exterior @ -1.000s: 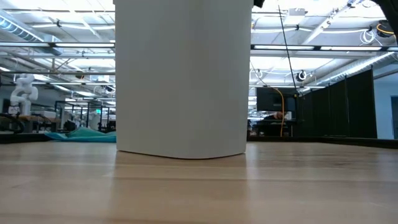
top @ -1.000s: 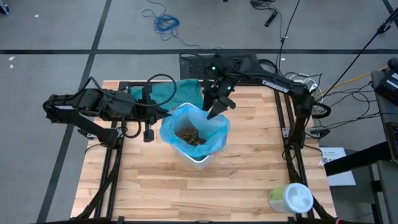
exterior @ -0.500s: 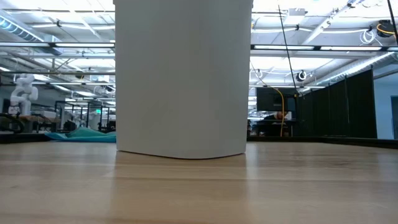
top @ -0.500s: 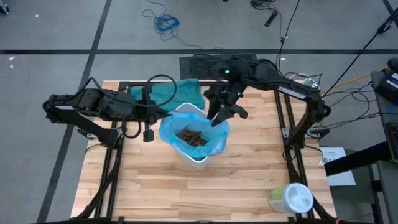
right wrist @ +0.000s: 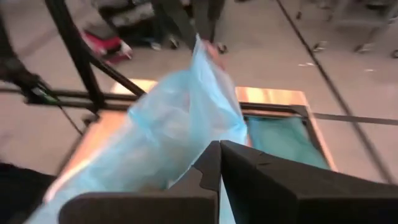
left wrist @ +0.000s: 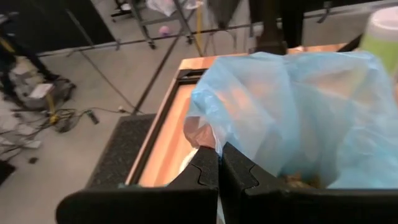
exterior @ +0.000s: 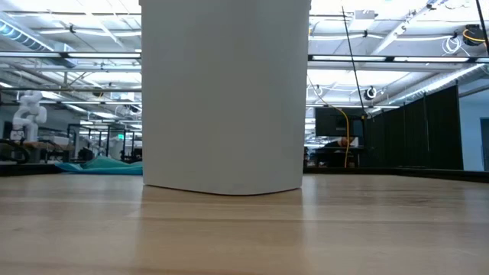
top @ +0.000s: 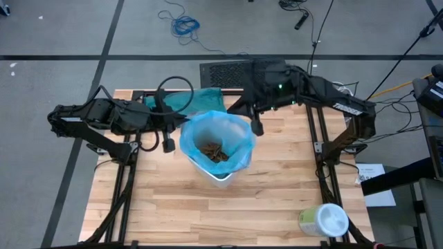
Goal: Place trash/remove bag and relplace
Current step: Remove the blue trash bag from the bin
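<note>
The bag point(top: 218, 135), a thin light-blue liner, sits in the white bin point(top: 220, 180) near the middle of the table point(top: 277, 200), its mouth pulled up and spread wide above the bin's rim. At the bottom of it lies the trash point(top: 211, 150), a heap of crumpled brown paper wads.

Both tools have the liner's edge. The left tool point(left wrist: 219, 171) is on the bag's left side, fingers pressed together with blue film pinched between them. The right tool point(right wrist: 219, 163) is at the far right of the rim, shut as well; in its wrist view the plastic rises in a tall fold straight out from between the fingers, so it appears to have caught the rim, though how much film it holds is hard to judge from that angle. Held at two points on the far part of the rim, the mouth stays open and taut, which looks like preparation for lifting the loaded liner out of the bin without spilling.

Behind the bin, at the table's far edge, lies a darker teal bag point(top: 194, 100), probably the replacement. A white-and-green wipes tub point(top: 323, 220) lies at the near right corner, well apart from the work.
</note>
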Controlling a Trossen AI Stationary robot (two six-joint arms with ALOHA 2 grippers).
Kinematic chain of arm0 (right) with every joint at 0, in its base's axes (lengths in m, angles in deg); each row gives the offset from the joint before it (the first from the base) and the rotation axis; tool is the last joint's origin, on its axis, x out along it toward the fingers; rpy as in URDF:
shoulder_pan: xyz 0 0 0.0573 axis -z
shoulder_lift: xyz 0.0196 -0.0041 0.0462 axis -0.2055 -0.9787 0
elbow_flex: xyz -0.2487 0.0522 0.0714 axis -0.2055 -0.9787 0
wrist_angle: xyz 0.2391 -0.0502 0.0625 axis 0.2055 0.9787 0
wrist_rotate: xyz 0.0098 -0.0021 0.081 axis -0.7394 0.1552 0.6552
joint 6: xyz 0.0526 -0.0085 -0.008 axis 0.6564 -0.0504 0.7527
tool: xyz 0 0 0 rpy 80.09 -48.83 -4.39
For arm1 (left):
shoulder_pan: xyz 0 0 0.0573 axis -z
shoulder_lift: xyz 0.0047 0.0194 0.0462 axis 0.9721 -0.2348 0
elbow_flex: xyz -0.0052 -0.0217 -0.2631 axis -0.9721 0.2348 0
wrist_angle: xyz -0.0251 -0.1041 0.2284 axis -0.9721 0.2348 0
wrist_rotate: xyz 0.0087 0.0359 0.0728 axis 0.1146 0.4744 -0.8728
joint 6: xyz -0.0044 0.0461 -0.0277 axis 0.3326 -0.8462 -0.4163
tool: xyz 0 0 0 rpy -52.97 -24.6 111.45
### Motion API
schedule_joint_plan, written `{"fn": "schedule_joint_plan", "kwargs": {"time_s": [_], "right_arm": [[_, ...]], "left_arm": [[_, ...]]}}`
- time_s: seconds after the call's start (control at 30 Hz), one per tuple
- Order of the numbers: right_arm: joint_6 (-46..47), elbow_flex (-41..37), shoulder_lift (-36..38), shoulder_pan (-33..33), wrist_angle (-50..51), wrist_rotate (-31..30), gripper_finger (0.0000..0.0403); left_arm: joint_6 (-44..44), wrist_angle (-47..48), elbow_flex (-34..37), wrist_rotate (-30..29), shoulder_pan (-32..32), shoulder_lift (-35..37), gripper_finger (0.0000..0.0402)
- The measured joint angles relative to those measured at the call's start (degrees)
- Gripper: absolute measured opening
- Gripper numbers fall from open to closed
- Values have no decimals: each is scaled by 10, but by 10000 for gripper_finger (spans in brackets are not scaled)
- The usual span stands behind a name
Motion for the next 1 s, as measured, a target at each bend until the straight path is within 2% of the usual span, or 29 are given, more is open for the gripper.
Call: {"fn": "schedule_joint_plan", "kwargs": {"time_s": [0.1,0.23,0.33,0.47,0.6,0.87,0.93,1.0], "right_arm": [[-28,0,-3,-26,21,-54,1],[-52,0,-5,-65,32,-134,0],[-49,0,-4,-85,3,-146,0],[-43,0,-12,-100,-55,-131,12],[-61,0,-37,-107,-98,-133,60],[-70,0,-99,-91,-178,-139,201],[-73,0,-112,-85,-183,-142,217],[-75,0,-120,-81,-182,-154,214]], "left_arm": [[-4,0,0,-25,0,0,0],[-11,3,-5,-30,0,0,0],[-11,1,-18,-9,0,0,0],[-10,-3,-32,39,0,0,0],[-6,-5,-34,52,2,-1,0],[-11,-2,-35,56,2,-20,0],[-11,-1,-35,56,2,-22,0],[-11,0,-35,56,2,-22,0]]}}
